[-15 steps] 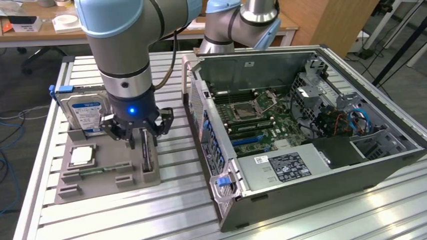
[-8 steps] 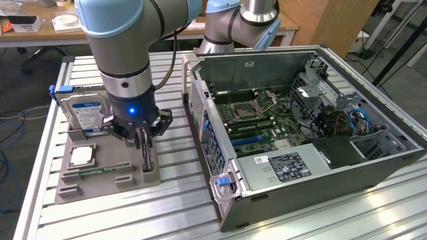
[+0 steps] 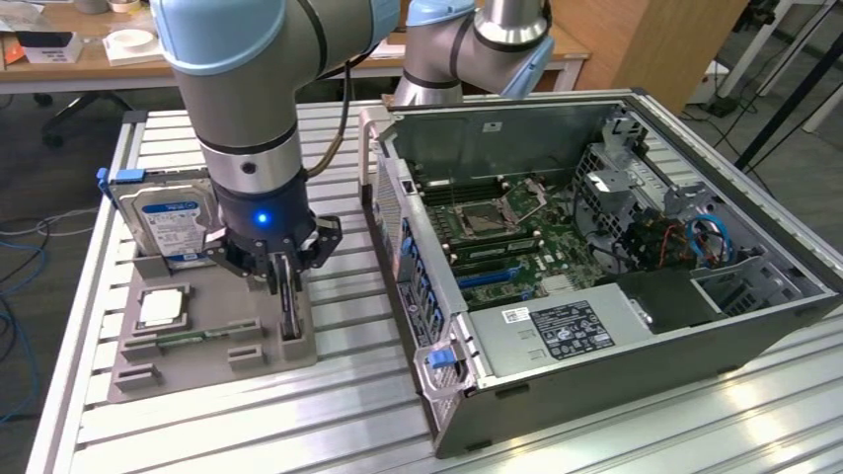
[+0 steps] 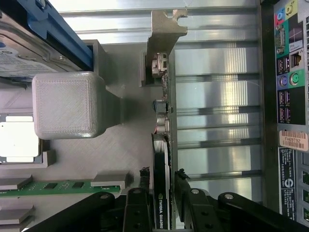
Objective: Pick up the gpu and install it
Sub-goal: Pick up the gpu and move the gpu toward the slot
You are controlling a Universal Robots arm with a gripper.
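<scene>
while i reach down over the slatted metal table (image 3: 395, 425), the biggest thing on it is the computer case (image 3: 633, 370), lying on its side with the open face up, toward the exterior view's right. inside it the green main board (image 3: 527, 242) lies flat on the bottom, with the bare processor socket (image 3: 488, 219) near its middle. a grey power box (image 3: 567, 331) with a label fills the near corner, and blue cables (image 3: 708, 237) run through the drive bays at the far end.

beside the case, toward the exterior view's left, a grey holder tray (image 3: 197, 373) lies on the table. a hard drive (image 3: 165, 217) with a blue label stands upright in the tray's far slot. the gpu (image 3: 291, 311) stands on its edge in the slot along the side of the tray nearest the case, its lower edge down in the holder. a memory stick (image 3: 191, 341) lies flat in a narrow groove, and a square chip (image 3: 161, 308) rests in its own shallow pocket between the stick and the drive.

my gripper (image 3: 286, 281) hangs straight down over the gpu. from the wrist view the fingers (image 4: 144, 178) sit one on each side of the card (image 4: 161, 193), still open around its top edge, with the silver bracket (image 4: 164, 34) at the card's far end.
</scene>
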